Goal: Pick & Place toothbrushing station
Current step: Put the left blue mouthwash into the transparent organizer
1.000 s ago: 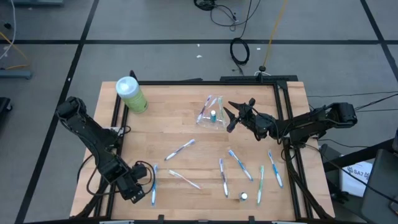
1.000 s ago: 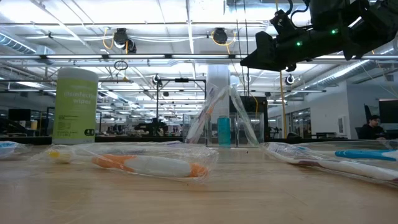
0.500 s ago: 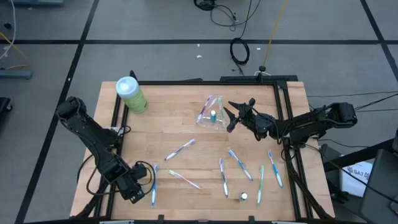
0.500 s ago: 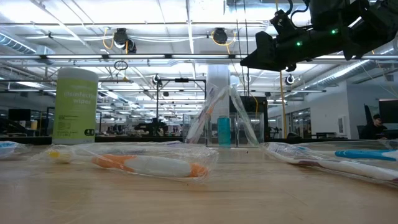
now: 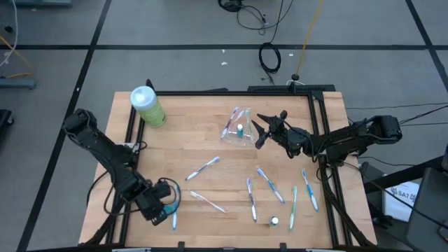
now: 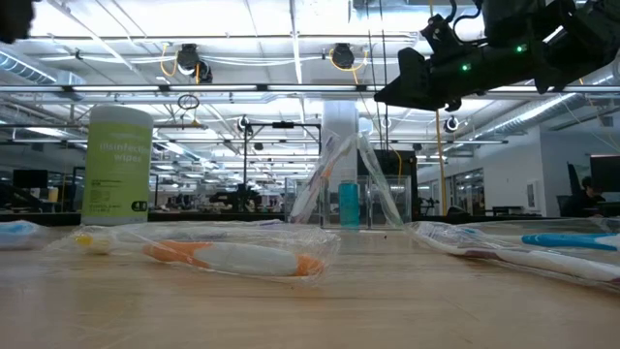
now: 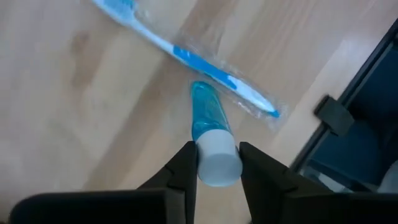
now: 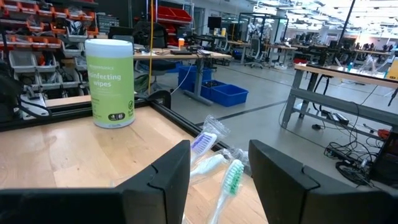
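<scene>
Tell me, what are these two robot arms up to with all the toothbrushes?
The left gripper, at the table's near left corner, has its fingers on either side of the white cap of a small blue tube, beside a wrapped blue toothbrush. The right gripper hovers open next to the clear cup, which already has a few items in it. More toothbrushes lie scattered on the wooden table, and a green wipes canister stands at the back left.
</scene>
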`<state>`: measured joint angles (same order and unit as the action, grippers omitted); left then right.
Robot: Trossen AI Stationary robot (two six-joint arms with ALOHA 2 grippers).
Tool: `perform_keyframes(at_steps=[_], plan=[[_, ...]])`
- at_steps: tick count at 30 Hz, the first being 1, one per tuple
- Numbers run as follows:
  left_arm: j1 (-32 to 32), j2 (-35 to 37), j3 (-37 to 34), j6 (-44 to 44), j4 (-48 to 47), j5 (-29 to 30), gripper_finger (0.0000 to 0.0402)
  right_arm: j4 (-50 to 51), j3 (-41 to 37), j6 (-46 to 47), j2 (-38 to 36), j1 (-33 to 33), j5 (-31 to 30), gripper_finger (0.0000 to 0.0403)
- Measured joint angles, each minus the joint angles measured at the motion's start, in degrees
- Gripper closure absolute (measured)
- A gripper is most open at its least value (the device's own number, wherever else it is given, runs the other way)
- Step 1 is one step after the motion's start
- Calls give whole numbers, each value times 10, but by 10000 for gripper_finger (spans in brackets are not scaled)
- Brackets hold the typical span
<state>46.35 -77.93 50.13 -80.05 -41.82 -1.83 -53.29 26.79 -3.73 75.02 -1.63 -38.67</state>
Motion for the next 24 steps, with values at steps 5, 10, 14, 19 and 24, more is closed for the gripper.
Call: perform_keyframes(at_steps=[5,10,14,19,24], plan=[[-73,0,1,123,0,20,310,-17,0,0,0,-3,0,248],[-160,0,56,308,-13,19,305,-32,0,0,0,-5,1,248],[-231,0,125,460,-42,44,305,-35,0,0,0,-13,23,248],[-321,-11,206,622,-46,60,305,-35,0,12,0,-22,74,248],[-397,-69,276,757,-47,75,305,-39,0,21,0,-22,79,248]])
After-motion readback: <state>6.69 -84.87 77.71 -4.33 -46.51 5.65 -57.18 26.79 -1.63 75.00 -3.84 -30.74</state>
